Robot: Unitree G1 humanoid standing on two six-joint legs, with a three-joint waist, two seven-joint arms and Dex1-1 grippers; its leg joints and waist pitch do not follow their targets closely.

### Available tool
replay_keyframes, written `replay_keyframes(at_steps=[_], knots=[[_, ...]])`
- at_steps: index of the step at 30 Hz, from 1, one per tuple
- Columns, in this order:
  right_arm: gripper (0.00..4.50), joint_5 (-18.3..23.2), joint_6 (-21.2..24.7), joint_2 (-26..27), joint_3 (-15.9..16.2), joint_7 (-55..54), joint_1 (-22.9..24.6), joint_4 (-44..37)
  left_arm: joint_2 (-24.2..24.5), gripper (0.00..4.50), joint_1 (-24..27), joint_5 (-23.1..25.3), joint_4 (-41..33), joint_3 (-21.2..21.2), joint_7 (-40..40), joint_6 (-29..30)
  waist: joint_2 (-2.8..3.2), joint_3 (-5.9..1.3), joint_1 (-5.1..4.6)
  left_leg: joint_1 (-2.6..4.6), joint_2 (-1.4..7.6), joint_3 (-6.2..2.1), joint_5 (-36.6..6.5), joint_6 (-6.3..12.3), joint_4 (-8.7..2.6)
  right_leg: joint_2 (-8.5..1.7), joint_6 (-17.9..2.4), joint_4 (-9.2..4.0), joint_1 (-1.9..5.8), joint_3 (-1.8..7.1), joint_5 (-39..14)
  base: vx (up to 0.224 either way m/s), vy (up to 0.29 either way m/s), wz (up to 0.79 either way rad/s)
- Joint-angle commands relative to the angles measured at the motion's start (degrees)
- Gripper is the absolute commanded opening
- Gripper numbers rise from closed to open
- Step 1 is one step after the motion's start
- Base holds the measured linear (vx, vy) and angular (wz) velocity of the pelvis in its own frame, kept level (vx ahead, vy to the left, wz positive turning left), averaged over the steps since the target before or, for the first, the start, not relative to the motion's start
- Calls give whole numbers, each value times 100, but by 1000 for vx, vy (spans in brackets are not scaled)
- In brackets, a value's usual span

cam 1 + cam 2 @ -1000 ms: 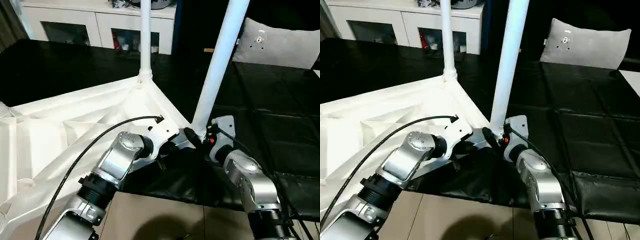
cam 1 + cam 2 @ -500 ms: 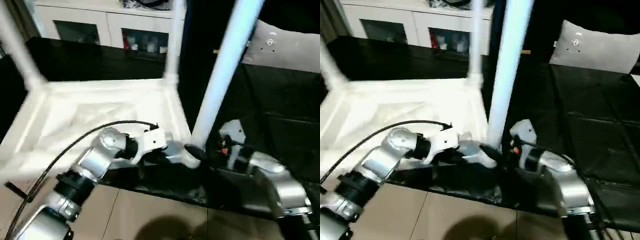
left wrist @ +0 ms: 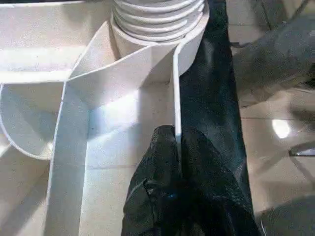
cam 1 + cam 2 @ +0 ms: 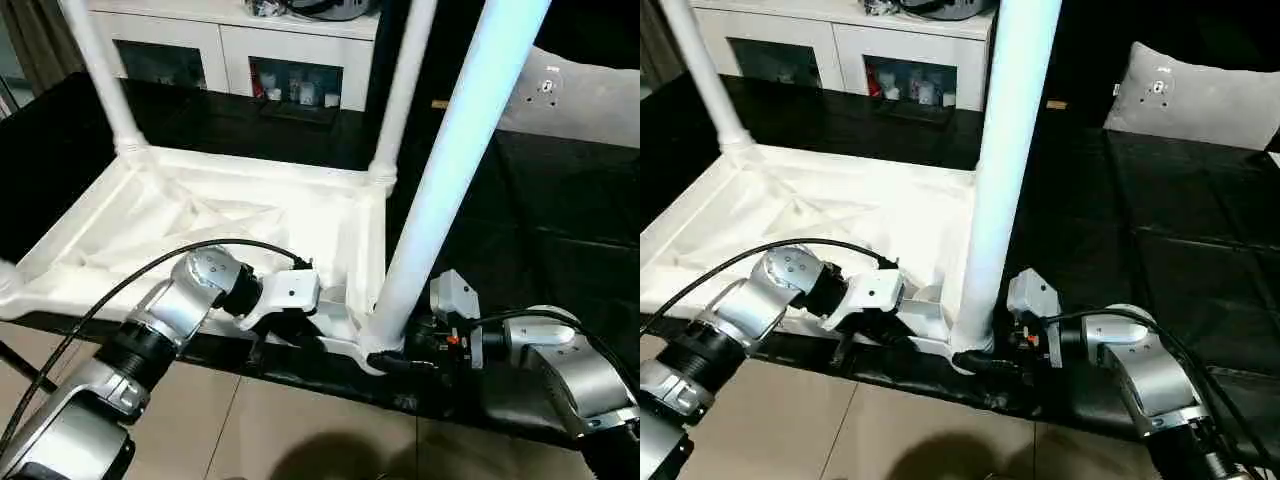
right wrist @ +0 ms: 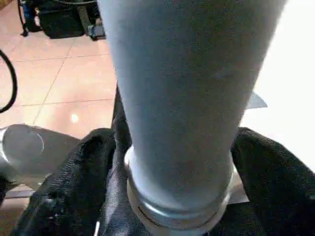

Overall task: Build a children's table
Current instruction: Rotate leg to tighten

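1. Table top (image 4: 200,225) flipped upside down on a black mat (image 4: 560,220), ribbed underside facing up, near edge hanging close to the tan floor tiles (image 4: 300,430).
2. Three legs standing up out of corner sockets: near leg (image 4: 440,180) right up front, far right leg (image 4: 398,90) behind it, far left leg (image 4: 100,75) off at the back corner.
3. Left gripper (image 3: 178,147) clamped on the thin rim wall of the table top, one black finger each side, just beside the near corner socket (image 3: 157,24).
4. Right gripper (image 5: 174,162) wrapped around the base of the near leg, fingers (image 5: 74,172) pressing both sides just above the collar.
5. White cabinet (image 4: 250,50) with glass doors at the back, grey pillow (image 4: 1190,95) lying off to the right.
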Motion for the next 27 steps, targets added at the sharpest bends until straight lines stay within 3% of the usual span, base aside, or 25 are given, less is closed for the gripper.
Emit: replay_keyframes(at_steps=[1,10,17,21,24,26,27], knots=[[364,103,11,-32,17,100,-83,87,-22,0,-137,21,18,-154,-243,-200,-70,-365,-8,-90,35,91,-525,410,-383,-317,-1219,-388,390,176,-1139,0,0,0],[285,119,60,36,93,154,-125,143,-48,0,-198,40,192,-139,-308,-363,-59,-375,8,-91,40,92,-441,409,-377,-321,-1283,-363,399,168,-950,0,0,0],[275,161,99,94,145,173,-56,122,-36,0,-149,50,220,-104,-338,-401,-44,-374,11,-86,48,86,-500,367,-386,-324,-1264,-370,401,162,-1037,0,0,0],[275,353,643,355,95,-268,200,-171,-218,0,50,-135,-82,89,21,97,-27,-363,24,-91,48,82,-477,338,-392,-327,-1302,-370,410,159,-969,0,0,0],[274,287,936,665,10,-899,249,-206,-365,0,158,-215,-324,209,335,531,-19,-334,-12,-72,45,84,-752,239,-418,-320,-1179,-421,384,148,-1465,0,0,0],[274,107,1003,950,-36,-1474,265,-152,-509,0,228,-249,-525,308,653,969,-9,-314,-53,-78,29,65,-954,90,-439,-333,-951,-474,372,135,-2156,0,0,0],[274,94,1006,970,-39,-1512,265,-147,-519,0,232,-251,-538,315,676,999,-9,-314,-53,-78,29,65,-954,90,-439,-333,-951,-474,372,135,-2156,0,0,0]])
